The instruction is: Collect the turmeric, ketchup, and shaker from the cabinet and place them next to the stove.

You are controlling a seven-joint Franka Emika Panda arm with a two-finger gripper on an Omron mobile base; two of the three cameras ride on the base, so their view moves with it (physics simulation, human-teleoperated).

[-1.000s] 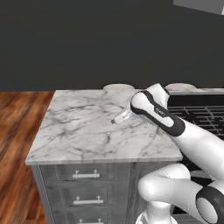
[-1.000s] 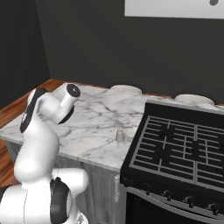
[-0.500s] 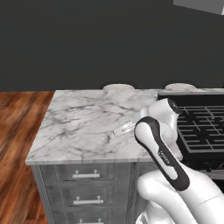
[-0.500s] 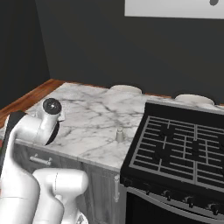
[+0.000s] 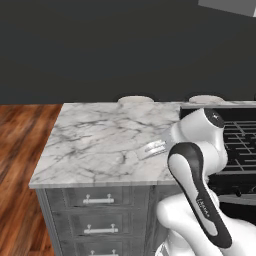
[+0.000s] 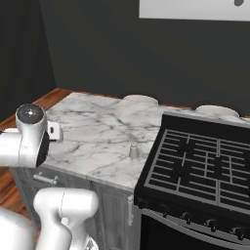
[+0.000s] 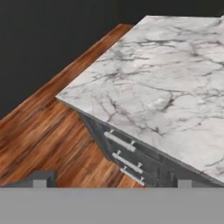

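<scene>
Jaws (image 7: 109, 183) apart over counter (image 7: 175, 78) corner

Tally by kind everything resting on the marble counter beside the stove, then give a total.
Shakers: 1, the shaker near the stove's left edge.
Total: 1.

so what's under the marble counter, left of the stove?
Under the marble counter, grey drawers with bar handles. Nearest the stove, the arm covers the cabinet front in the left base view. Drawer contents are hidden.
</scene>
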